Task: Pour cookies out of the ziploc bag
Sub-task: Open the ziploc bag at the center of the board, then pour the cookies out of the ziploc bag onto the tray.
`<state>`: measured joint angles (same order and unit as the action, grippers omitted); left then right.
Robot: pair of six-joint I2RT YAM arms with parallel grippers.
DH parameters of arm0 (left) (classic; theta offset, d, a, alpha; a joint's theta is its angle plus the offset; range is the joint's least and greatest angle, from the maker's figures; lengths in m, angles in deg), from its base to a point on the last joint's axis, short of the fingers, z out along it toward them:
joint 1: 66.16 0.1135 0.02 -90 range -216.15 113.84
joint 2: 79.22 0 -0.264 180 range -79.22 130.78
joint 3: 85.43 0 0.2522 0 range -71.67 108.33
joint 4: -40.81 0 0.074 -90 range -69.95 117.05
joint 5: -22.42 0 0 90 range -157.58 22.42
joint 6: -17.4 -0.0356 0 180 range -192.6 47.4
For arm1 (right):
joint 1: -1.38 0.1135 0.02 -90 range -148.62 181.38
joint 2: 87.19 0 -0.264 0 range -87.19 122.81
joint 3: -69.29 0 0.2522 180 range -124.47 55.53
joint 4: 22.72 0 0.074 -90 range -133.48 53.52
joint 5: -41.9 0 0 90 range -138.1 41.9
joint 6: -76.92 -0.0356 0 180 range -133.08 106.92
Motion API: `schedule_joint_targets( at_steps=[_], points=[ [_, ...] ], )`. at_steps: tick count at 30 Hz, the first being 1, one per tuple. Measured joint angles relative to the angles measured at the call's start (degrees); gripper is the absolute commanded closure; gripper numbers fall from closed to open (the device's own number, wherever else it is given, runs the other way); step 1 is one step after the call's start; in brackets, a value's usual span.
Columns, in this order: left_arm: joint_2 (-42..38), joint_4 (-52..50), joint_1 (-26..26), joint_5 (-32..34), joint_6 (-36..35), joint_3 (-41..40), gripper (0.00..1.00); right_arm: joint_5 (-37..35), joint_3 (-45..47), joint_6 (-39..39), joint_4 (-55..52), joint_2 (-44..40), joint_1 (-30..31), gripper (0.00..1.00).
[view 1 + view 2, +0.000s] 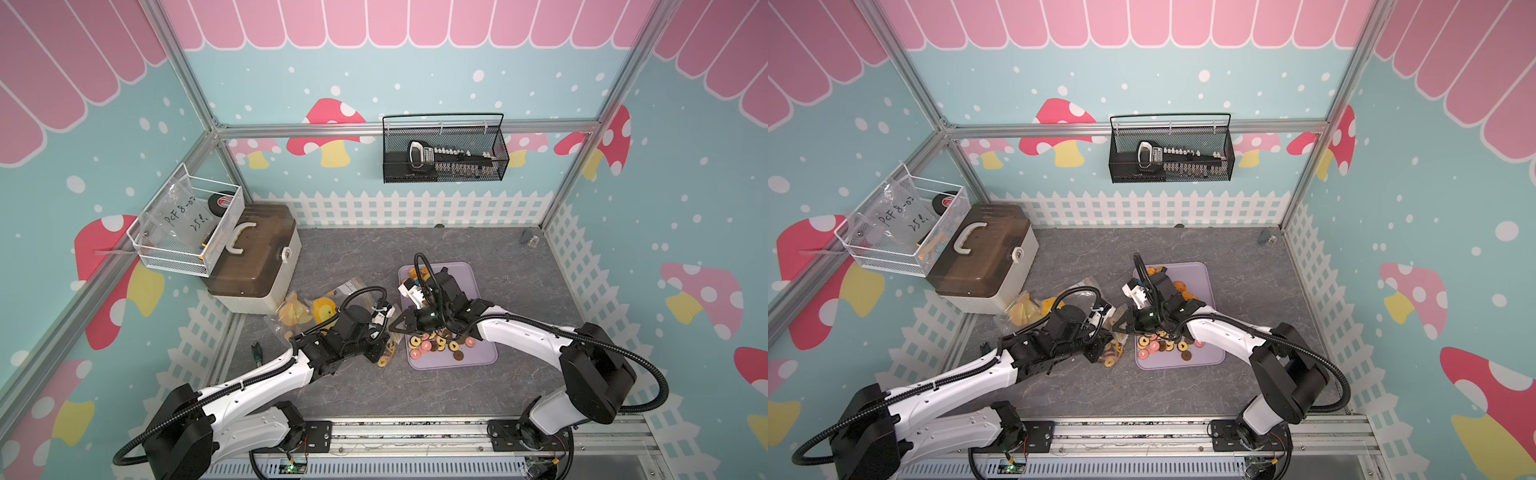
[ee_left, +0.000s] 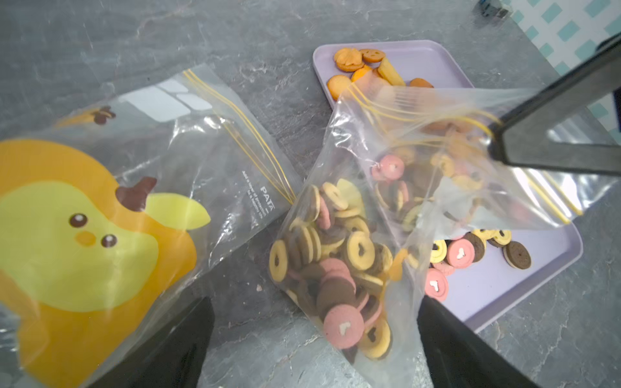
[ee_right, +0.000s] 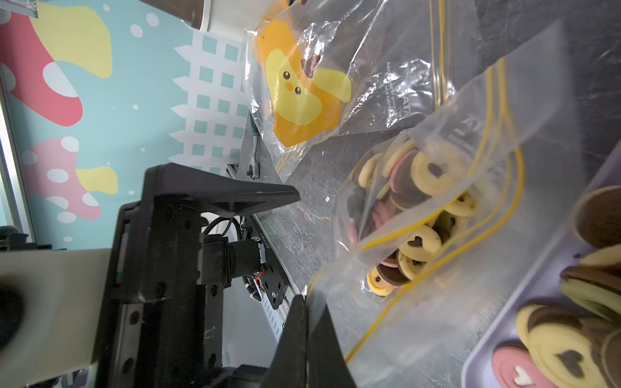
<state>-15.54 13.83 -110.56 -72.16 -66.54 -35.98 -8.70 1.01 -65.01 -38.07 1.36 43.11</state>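
— Holding anything, the right claw [image 2: 497, 142]?

— Yes. Its jaws are closed tight on the zip edge of the ziploc bag [image 2: 353, 208], and the bag's mouth hangs raised over the left edge of the lilac tray [image 2: 497, 289].

— And the left claw [image 2: 316, 302]?

— Jaws apart, with one finger on each side of the bag's lower end. In the left wrist view neither finger plainly presses the plastic.

— Where are the cookies [image 2: 336, 268]?

— A heap of yellow, pink and brown rounds, many with a heart-shaped centre, lies inside the bag at its bottom end. That end rests on the grey worktop [image 1: 415, 395] just beside the tray. More of the same kinds lie loose on the tray's near end, under the bag's mouth. Orange ones sit at the tray's far end, apart from the rest.

— Anything else close by?

— A second bag [image 2: 100, 218], clear with a yellow-and-orange chick print, lies on the worktop to the left of the cookie bag. Whether their edges touch, I cannot tell. A brown-lidded box [image 1: 253, 257] stands behind it by the left wall.
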Motion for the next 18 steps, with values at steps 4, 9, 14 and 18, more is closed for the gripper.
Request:
schedule_joint_targets(
  at_steps=[4,9,14,18],
  points=[
    [-1.36,-0.46,0.00,1.31,-0.26,-0.20,0.03,-0.92,0.00,-0.04,-0.02,0.00,-0.02,1.00],
    [-7.61,-1.81,0.00,4.31,0.63,-1.36,0.01,-2.36,0.00,0.02,-0.13,-0.04,-0.90,1.00],
    [-12.17,-2.82,0.00,10.16,4.83,-1.95,0.01,-3.45,-0.11,0.76,-0.37,-0.26,-3.08,1.00],
    [-14.10,-2.14,0.00,15.93,11.67,-5.20,0.01,-3.96,-2.43,2.73,-2.12,-0.24,-3.45,1.00]
  ],
)
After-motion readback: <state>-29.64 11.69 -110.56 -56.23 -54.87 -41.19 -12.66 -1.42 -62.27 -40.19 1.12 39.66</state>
